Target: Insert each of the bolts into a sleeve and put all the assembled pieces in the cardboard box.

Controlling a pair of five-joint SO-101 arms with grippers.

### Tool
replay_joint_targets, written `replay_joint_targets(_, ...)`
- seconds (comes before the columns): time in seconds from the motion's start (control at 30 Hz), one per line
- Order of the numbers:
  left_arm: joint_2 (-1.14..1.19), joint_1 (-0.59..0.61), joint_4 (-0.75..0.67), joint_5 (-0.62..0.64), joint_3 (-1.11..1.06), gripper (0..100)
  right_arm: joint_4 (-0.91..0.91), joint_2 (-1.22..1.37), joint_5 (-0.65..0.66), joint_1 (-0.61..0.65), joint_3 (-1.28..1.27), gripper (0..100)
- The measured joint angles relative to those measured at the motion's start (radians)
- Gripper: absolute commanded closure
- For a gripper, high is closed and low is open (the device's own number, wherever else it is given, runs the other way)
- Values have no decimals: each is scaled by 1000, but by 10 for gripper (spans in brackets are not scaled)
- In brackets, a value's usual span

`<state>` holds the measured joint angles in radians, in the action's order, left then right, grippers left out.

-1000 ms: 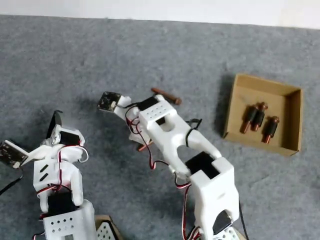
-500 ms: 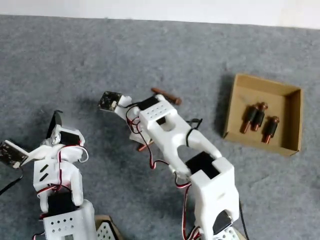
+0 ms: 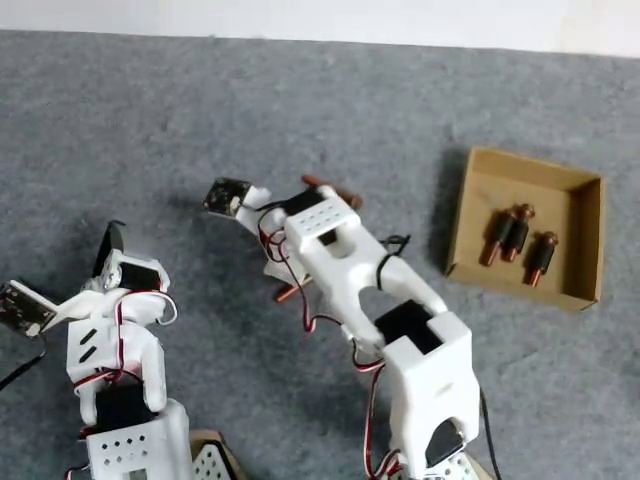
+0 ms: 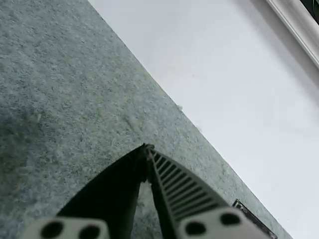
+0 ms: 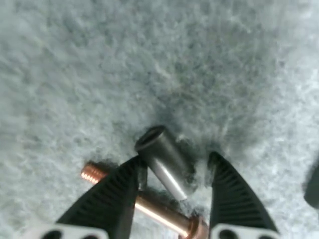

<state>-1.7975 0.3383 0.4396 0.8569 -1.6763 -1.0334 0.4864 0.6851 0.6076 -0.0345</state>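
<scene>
I find nothing I can read from here: no lettering, label, number or sign on the cardboard box (image 3: 575, 225) or the grey tabletop (image 3: 150, 110).

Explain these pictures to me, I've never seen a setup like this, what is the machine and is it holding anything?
These are two robot arms on a grey mat. One picture looks down from above; the other two come from a camera on each arm's wrist. The left gripper is shut and empty. The right gripper is open, its fingers either side of a dark sleeve, with a copper bolt lying next to it, so nothing is held. A second bolt lies nearby. The cardboard box holds three assembled pieces.
</scene>
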Motion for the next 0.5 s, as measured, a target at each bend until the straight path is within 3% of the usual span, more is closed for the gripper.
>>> replay_joint_targets(0.5,0,0,0,0,0,994,11,-3,0,-5,-11,818)
